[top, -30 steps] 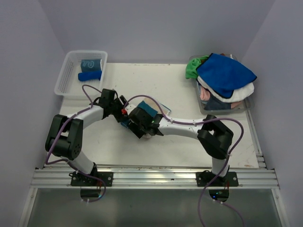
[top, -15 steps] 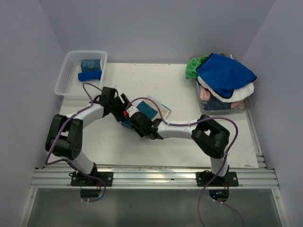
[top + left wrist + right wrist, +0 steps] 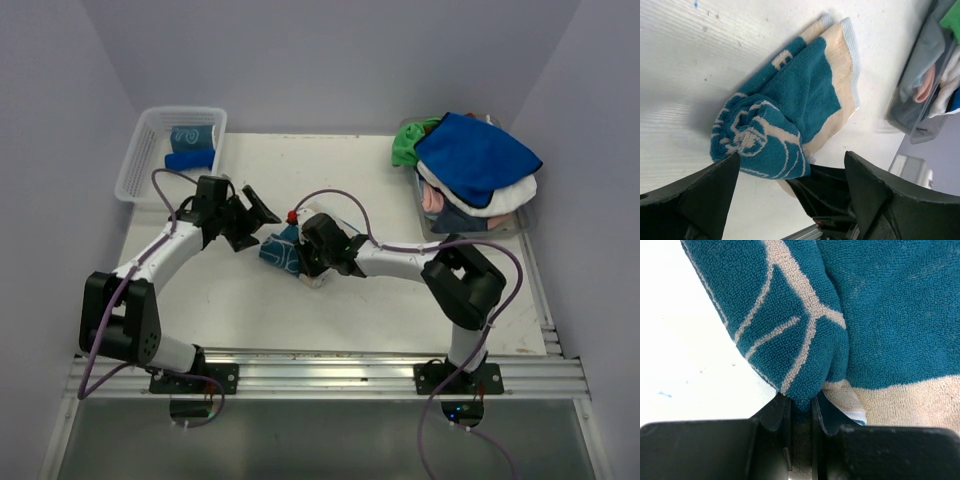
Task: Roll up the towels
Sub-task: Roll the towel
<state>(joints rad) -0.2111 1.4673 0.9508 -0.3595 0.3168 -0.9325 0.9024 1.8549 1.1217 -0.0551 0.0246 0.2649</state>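
A teal and beige towel (image 3: 281, 250) lies partly rolled in the middle of the table. In the left wrist view its rolled end (image 3: 757, 137) points at me and the flat part (image 3: 815, 85) stretches away. My right gripper (image 3: 303, 258) is shut on a fold of the roll; the right wrist view shows the cloth (image 3: 790, 315) pinched between the narrow jaws (image 3: 802, 407). My left gripper (image 3: 256, 213) stands wide open just left of the roll, apart from it, its fingers (image 3: 705, 195) on either side of the view. The right gripper's black body (image 3: 827, 192) shows beneath the roll.
A clear mesh basket (image 3: 140, 160) at the back left holds a rolled teal towel (image 3: 191, 134) and a rolled blue towel (image 3: 188, 160). At the back right a bin (image 3: 432, 228) is heaped with blue (image 3: 475, 155), white, green (image 3: 408, 145) and pink towels.
The left gripper has drawn back to the left and opened wider. The right gripper has moved up to the towel's rolled end and closed on it. The roll has shifted slightly.
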